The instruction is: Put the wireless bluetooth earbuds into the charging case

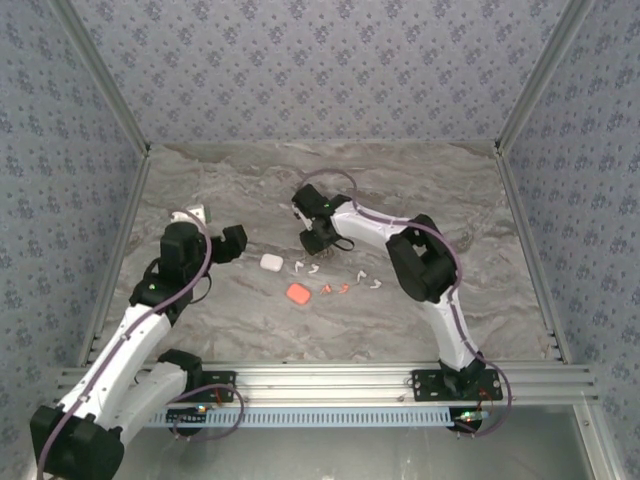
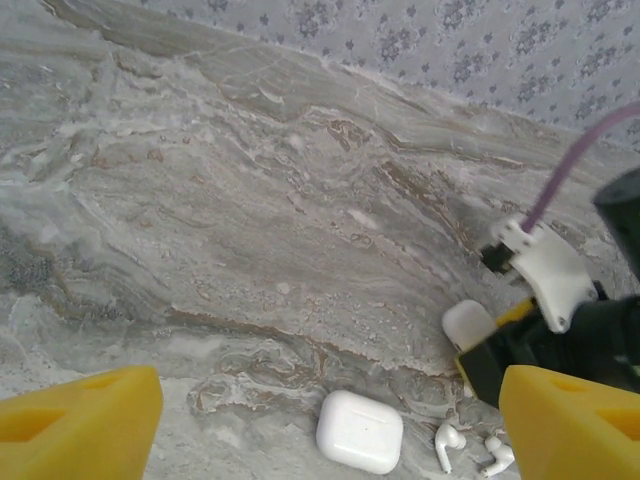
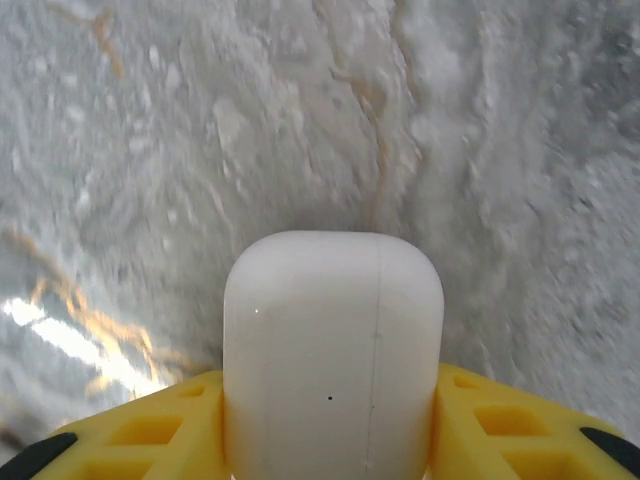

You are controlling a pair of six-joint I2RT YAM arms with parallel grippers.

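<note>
Your right claw point(image 1: 318, 238) clasped a closed white case point(image 3: 330, 340) near the worktop's middle. Your left claw point(image 1: 238, 243) gaped empty, and the earbuds point(image 2: 447, 445) lay loose toward the near edge. Because the case jutted past the fingers, it could have twisted free or scattered the earbuds.

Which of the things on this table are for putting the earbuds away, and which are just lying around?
For the job:
- white case gripped between the right fingers
- white earbuds
- salmon-red earbuds

Lying about for now:
- second white case, untouched on the table
- salmon-red case, untouched; probably wanted later for its matching buds
</note>
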